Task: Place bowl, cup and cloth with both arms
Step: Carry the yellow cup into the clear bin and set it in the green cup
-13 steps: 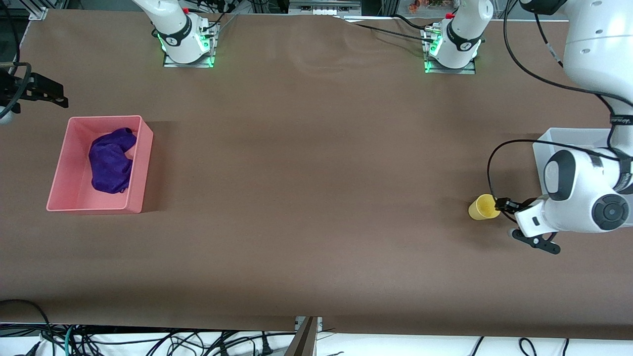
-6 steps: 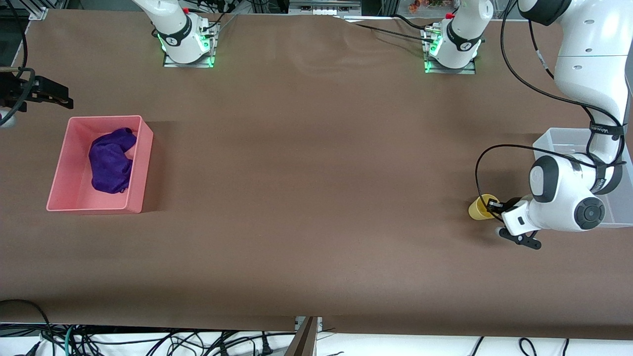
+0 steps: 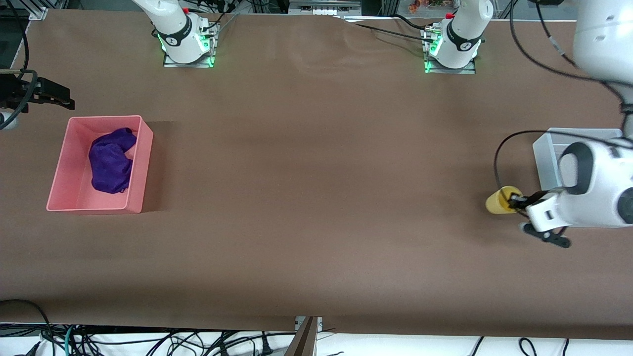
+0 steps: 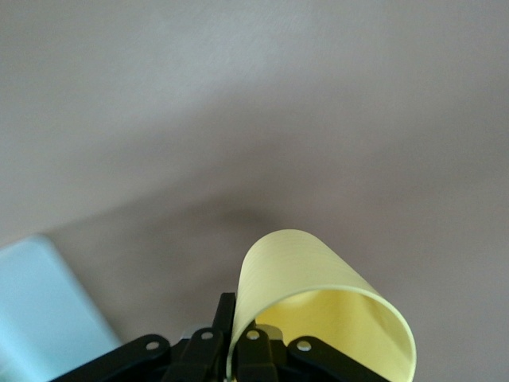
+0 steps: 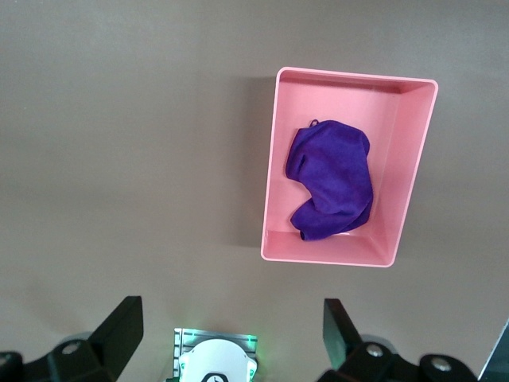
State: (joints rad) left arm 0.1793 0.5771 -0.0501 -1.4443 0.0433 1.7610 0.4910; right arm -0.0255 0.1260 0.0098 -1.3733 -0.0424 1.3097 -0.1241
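cup tipped sideways, pinched at rim by left gripper, over tabletop beside clear bin | cloth in pink bin, well apart from cup | right gripper spread, waiting above pink bin's end

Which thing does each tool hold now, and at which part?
The left tool grips the yellow cup by its rim wall, one finger inside. The right tool, open, holds nothing.

fuzzy cloth, smooth cup (plastic), matt tbl
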